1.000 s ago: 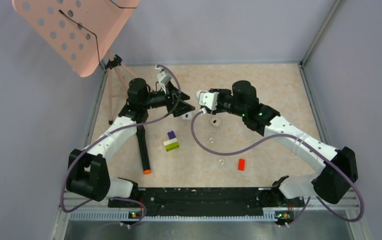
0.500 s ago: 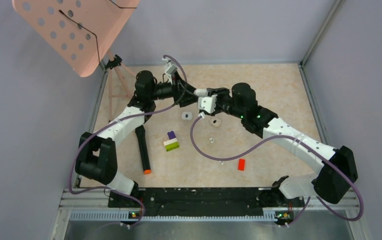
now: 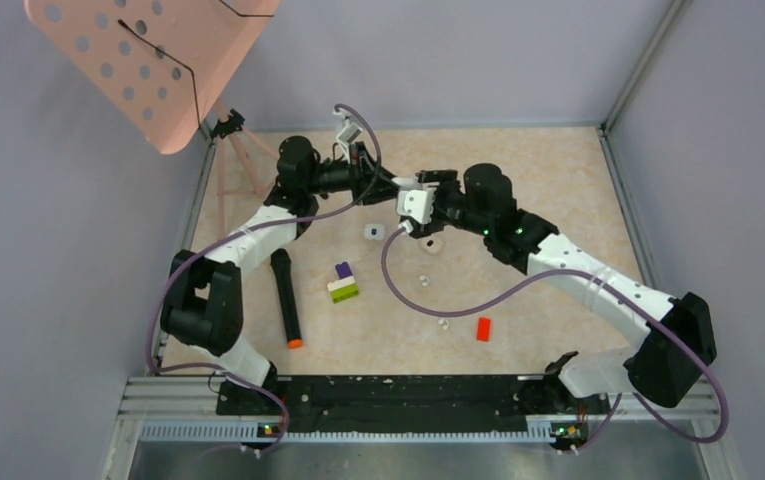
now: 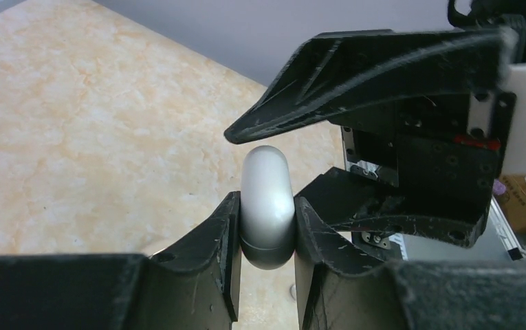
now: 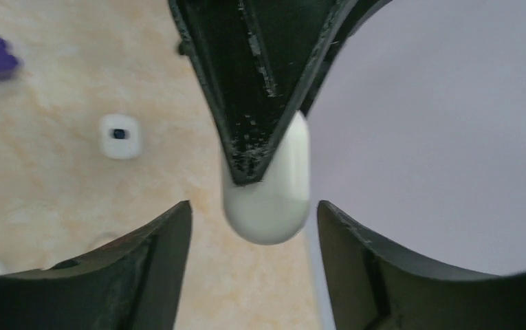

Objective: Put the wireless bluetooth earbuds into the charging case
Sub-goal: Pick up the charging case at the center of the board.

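The charging case [image 4: 267, 175], a closed white pebble shape, hangs above the table's back middle. My left gripper [image 4: 267, 203] is shut on its lower end, a finger on each flat side. My right gripper [image 5: 254, 205] faces it tip to tip and stands open, its fingers apart from the case [image 5: 277, 199] on both sides. In the top view the two grippers meet at the left gripper [image 3: 386, 187] and the case shows white between them. Tiny white earbuds lie on the table: one [image 3: 423, 279] in the middle, another [image 3: 443, 323] nearer the front.
A small white square piece with a dark hole [image 3: 373, 232] and a beige piece [image 3: 432, 243] lie under the grippers. A purple, white and green brick stack [image 3: 343, 283], a red brick [image 3: 483, 328] and a black marker [image 3: 287, 298] lie nearer. A pink perforated board [image 3: 148, 60] stands back left.
My left arm swung right to meet the right gripper and shut on the case. My right gripper, which held the case, has opened and let go.
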### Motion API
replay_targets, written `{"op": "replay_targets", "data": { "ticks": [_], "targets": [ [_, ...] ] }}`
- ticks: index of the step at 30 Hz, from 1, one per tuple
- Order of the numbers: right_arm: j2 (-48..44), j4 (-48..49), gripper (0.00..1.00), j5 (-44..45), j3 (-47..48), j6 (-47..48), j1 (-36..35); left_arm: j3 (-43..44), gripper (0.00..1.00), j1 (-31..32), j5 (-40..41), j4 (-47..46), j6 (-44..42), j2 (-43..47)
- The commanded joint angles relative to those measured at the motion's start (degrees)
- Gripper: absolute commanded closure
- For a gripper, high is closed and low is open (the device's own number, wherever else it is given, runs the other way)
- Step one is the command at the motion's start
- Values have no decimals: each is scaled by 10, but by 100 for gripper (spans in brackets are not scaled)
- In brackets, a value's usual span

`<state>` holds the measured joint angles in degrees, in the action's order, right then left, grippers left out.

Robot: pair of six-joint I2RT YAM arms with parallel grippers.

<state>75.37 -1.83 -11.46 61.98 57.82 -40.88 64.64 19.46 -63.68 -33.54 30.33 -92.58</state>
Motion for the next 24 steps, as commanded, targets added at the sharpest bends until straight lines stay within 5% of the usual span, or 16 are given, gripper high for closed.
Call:
{"op": "replay_targets", "data": {
  "ticks": [1, 5, 9, 24],
  "targets": [
    [-20, -159, 26, -146, 93, -128, 67, 15, 98, -1, -30, -57, -16, 2],
    [40, -346, 25, -287, 257, -247, 144, 8, 98, -4, -71, -63, -59, 8],
    [103, -469, 32, -364, 356, -254, 166, 2, 99, -4, -103, -73, -115, 20],
    [186, -472, 38, -436, 403, -271, 155, 2, 100, 11, -93, -68, -161, 39]
  ]
}}
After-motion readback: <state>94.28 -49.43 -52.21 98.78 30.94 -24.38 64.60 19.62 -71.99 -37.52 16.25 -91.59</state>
